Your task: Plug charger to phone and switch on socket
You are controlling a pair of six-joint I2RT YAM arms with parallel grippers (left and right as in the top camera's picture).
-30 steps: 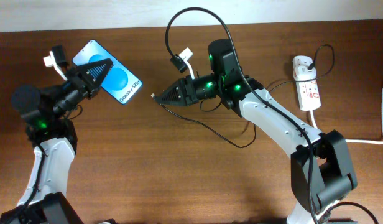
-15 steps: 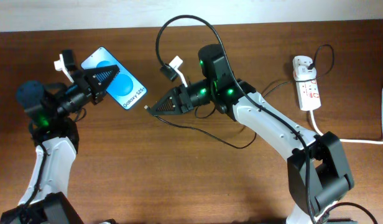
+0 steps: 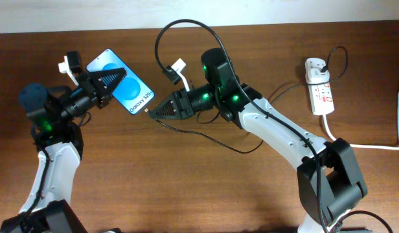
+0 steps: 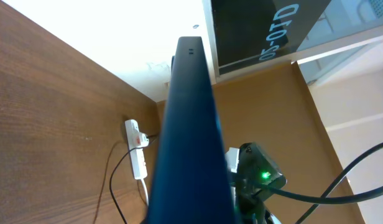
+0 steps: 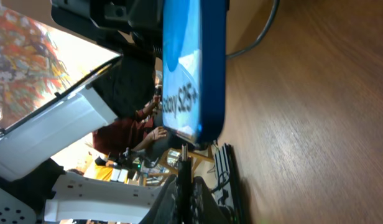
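Blue phone (image 3: 131, 92) pinched in left hand (image 3: 112, 79) over the tabletop's far-left corner; right hand (image 3: 162, 109) clamps the charger (image 5: 184, 154), tip just beside its port. Plugging and socket (image 3: 320, 90) switch look undone.

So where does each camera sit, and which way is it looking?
Overhead: above the table, looking straight down; both arms, phone and socket show.
Left wrist: on the left arm, looking along the gripped phone's edge toward the socket and right arm.
Right wrist: on the right arm, looking past its own fingers and charger tip at the phone.
Shared: all see the phone.
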